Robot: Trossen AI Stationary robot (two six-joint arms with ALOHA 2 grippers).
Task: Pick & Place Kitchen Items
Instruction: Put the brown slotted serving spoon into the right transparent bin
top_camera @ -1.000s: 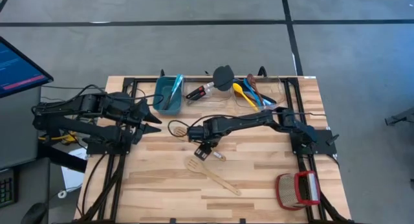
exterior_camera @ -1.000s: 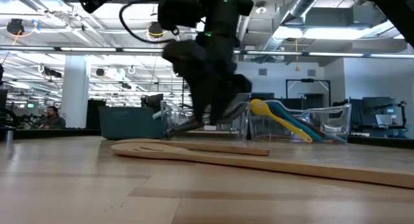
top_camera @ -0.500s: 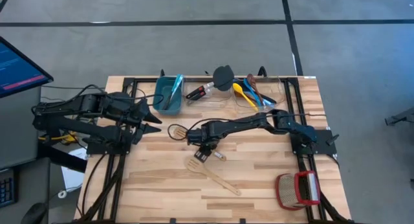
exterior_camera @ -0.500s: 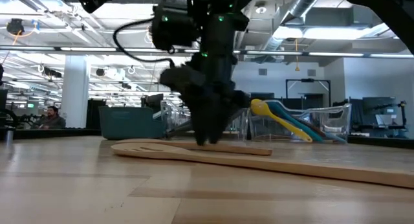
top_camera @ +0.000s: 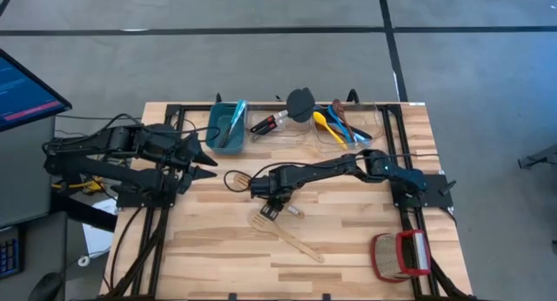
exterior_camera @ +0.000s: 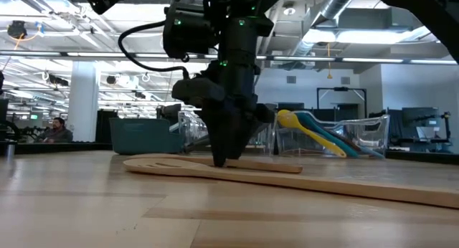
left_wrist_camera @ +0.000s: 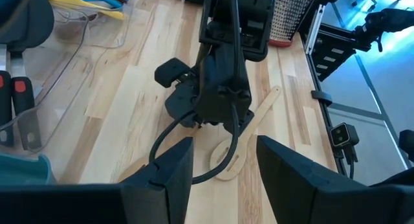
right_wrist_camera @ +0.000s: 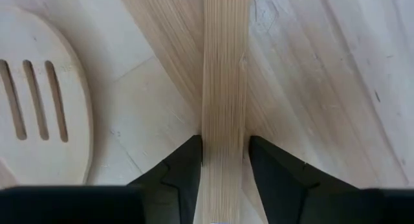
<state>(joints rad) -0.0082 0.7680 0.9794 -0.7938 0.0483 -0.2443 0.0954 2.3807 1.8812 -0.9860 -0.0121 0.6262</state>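
Wooden spoon handle point(right_wrist_camera: 223, 88) lies flat on the table point(top_camera: 365, 240) mid-surface, just beside a slotted wooden spatula point(right_wrist_camera: 39, 114). The right gripper point(right_wrist_camera: 223, 162) straddles that handle, fingers point(right_wrist_camera: 184, 169) at either side, seemingly touching but not clearly clamped. Step in hand, by judgement: the grasp. Next calls for firm closure, then a lift. The left gripper point(left_wrist_camera: 223, 169) waits spread at the table's left side.

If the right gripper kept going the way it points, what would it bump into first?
The right gripper points down at the table, its fingers already either side of a wooden utensil handle; it would meet that, then the tabletop.
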